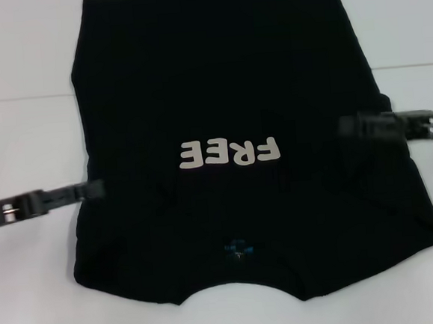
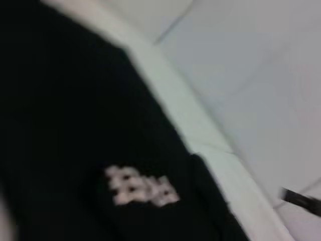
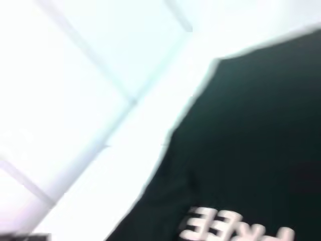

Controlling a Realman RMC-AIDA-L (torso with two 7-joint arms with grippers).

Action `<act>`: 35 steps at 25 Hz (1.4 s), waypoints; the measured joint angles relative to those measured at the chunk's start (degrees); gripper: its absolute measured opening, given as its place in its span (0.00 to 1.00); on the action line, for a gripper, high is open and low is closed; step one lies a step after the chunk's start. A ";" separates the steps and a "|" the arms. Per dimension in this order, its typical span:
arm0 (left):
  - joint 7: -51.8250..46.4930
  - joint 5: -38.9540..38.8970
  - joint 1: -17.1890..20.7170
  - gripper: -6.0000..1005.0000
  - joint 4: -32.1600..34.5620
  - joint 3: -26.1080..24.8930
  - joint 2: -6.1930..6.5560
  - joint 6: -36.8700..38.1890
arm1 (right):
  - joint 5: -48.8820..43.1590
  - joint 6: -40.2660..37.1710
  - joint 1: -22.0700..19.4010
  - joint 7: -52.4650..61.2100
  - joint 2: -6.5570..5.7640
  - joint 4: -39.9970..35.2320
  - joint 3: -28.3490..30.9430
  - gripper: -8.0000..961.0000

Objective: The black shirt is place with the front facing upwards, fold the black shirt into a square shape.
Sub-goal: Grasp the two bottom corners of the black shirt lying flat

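Note:
The black shirt [image 1: 217, 79] lies flat on the white table, front up, its sides folded inward. Its off-white "FREE" lettering [image 1: 231, 152] reads upside down from my head, and the blue neck label [image 1: 235, 249] is at the near edge. My left gripper [image 1: 95, 189] is raised at the shirt's left edge, level with the lettering. My right gripper [image 1: 346, 127] reaches over the shirt's right edge at about the same level. The shirt also shows in the left wrist view [image 2: 60, 115] and the right wrist view [image 3: 251, 140].
The white table [image 1: 20, 147] surrounds the shirt, with a seam line across it at the back. The shirt's far hem reaches the top of the head view. A thin dark piece of the right arm [image 2: 301, 201] shows far off in the left wrist view.

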 joint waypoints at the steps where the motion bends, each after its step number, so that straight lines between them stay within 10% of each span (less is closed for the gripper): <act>1: -3.94 1.33 -0.06 0.90 0.64 0.00 0.77 -0.01 | 1.52 -1.80 -1.22 -4.85 -0.01 1.07 0.28 0.55; 9: -23.96 17.94 -2.98 0.90 3.12 0.08 3.32 -0.76 | 1.10 -5.14 -5.47 -17.59 0.82 5.51 -0.20 0.94; 35: -22.88 23.46 -5.98 0.90 4.38 12.31 -0.39 -10.51 | -1.62 -5.94 -6.06 -18.05 1.01 7.80 -0.30 0.98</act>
